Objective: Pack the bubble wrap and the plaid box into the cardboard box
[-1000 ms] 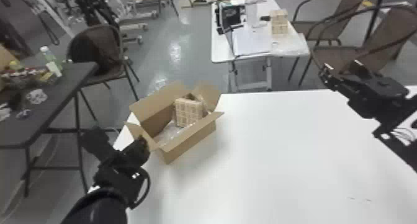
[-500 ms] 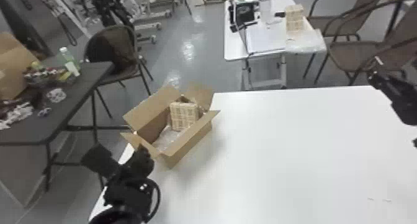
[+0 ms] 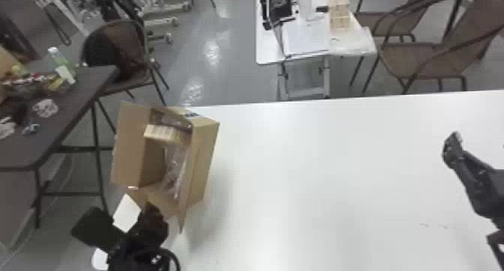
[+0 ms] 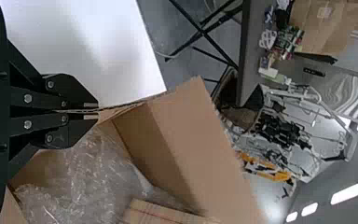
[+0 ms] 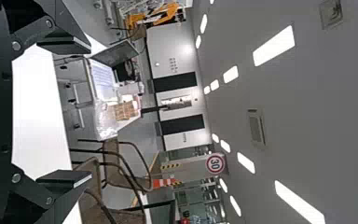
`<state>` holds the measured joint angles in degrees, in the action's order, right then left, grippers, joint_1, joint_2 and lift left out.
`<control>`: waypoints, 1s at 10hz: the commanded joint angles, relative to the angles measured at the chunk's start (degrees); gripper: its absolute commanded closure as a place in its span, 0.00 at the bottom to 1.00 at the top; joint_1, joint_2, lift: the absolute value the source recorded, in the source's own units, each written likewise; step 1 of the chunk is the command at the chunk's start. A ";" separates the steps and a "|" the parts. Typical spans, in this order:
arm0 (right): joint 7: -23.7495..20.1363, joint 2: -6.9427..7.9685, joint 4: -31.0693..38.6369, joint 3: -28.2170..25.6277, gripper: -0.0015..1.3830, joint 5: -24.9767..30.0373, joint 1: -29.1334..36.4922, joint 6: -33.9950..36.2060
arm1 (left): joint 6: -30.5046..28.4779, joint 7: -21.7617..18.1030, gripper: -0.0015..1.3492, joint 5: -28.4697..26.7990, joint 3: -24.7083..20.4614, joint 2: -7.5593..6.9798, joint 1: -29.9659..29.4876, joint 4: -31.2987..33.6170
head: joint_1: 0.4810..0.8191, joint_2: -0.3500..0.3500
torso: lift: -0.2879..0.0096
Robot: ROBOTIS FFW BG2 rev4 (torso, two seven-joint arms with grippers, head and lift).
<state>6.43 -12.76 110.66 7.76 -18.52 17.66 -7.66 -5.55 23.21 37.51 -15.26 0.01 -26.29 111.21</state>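
Nearest, at the lower left of the head view, the left gripper [image 3: 150, 210] meets the near end of the open cardboard box [image 3: 204, 165]. In the left wrist view its two black fingers [image 4: 81, 128] are pressed together on the edge of a cardboard flap [image 4: 126, 111], pinching it. At the right side of the head view, the right gripper [image 3: 453, 148] is above the white table [image 3: 318, 176], well apart from the box; in the right wrist view its fingers are spread with nothing between them.

The cardboard box lies at the left edge of the white table, its flaps standing outward. Within it, the bubble wrap [image 3: 174, 165] fills the nearer part, and the plaid box [image 3: 163, 133] sits toward the far end, with clear wrap also beyond it.

To the left is a dark table [image 3: 67, 112] bearing a green bottle [image 3: 63, 67] and assorted small items, with a brown chair [image 3: 112, 48] just beyond.

Farther off, a small white table [image 3: 264, 54] carries a laptop [image 5: 116, 52], a second plaid box [image 3: 339, 15] and clear plastic [image 3: 352, 41]; brown chairs [image 3: 423, 60] flank it on the right.
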 commanded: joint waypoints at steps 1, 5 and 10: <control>-0.10 -0.07 0.09 0.24 0.24 -0.02 1.24 1.51 | 4.14 1.13 0.91 1.43 4.01 0.14 -2.72 0.41 | 0.63 0.88 | 0.63; -0.10 -1.92 -2.11 3.49 0.24 -2.40 -0.87 3.27 | 5.37 3.50 0.91 1.95 7.79 0.14 -2.28 3.93 | 0.63 0.83 | 0.63; 0.60 -3.23 -2.29 4.37 0.24 -2.48 -1.49 3.71 | 5.63 1.31 0.64 0.72 8.58 0.14 0.62 6.12 | 0.63 0.82 | 0.63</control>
<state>7.04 -15.98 108.36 12.06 -21.02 16.15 -3.92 0.04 24.64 38.47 -6.90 0.00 -26.34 117.12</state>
